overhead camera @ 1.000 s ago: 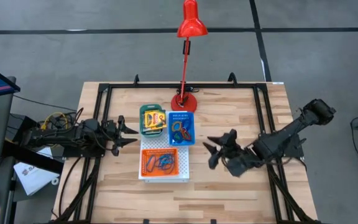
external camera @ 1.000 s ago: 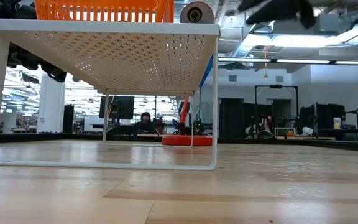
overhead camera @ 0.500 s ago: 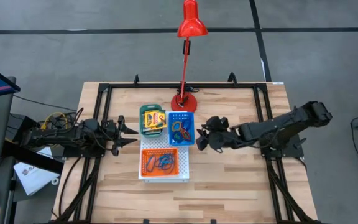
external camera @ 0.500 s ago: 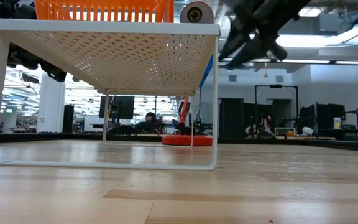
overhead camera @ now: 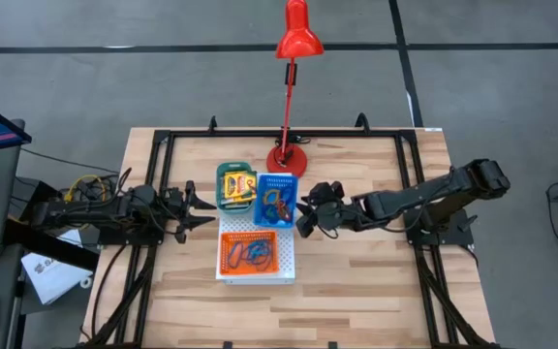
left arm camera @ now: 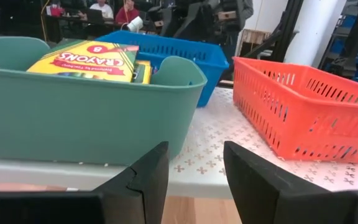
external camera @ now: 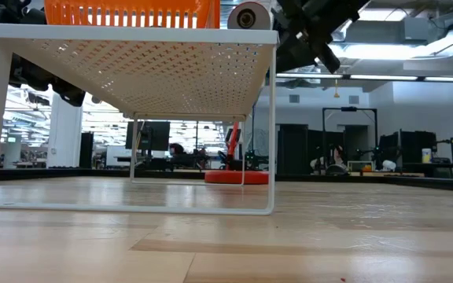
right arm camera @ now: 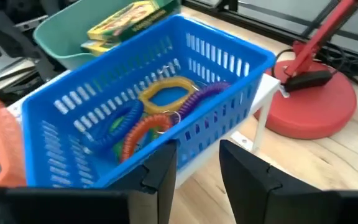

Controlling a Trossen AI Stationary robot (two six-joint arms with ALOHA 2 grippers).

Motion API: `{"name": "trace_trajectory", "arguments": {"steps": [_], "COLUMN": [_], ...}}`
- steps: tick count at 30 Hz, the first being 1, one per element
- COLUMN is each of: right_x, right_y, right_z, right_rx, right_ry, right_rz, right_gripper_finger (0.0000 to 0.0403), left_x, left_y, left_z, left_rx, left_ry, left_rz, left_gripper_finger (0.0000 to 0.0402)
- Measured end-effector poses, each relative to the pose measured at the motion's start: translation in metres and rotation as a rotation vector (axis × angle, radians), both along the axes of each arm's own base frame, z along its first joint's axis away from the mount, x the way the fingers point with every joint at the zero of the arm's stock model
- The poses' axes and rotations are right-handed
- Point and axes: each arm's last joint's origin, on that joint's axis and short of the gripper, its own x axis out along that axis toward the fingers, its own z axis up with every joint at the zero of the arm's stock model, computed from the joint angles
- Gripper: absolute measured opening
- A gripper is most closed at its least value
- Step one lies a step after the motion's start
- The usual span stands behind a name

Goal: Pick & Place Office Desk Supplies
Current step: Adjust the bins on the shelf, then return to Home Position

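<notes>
Reaching level, right gripper (overhead camera: 303,219) gapes beside blue basket (overhead camera: 277,200).

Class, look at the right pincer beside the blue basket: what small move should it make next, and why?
Probably lift and ease forward over the blue basket: the right pincer is empty, open, level with the basket's wall, and the coiled loops lie inside.

Coloured loops (right arm camera: 157,115) lie in blue basket (right arm camera: 229,118).

Blue bin (right arm camera: 160,93), yellow-green boxes (left arm camera: 92,59)
</notes>
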Motion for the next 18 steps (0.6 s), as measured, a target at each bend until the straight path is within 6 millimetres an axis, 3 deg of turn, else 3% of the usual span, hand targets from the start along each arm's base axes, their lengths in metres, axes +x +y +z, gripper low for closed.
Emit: {"name": "trace_trajectory", "arguments": {"steps": [8, 13, 18], "right_x": [-0.006, -0.022, -0.047], "right_y": [-0.004, -0.003, 0.011], "right_z": [-0.003, 0.003, 0.022], "right_rx": [-0.035, -0.054, -0.096], "right_ry": [0.07, 0.118, 0.106], "right_rz": [-0.033, -0.069, -0.043], "right_gripper_finger": [0.0118, 0.0118, 0.0118], "left_x": [0.0, 0.0, 0.0], "left_y": [0.0, 0.0, 0.0], "left_z": [0.0, 0.0, 0.0], "left_rx": [0.008, 0.009, 0.01], "left_ry": [-0.001, -0.001, -0.002], "left_rz": [0.0, 0.0, 0.0], "left_gripper_finger": [0.0149, 0.0149, 0.0149]}}
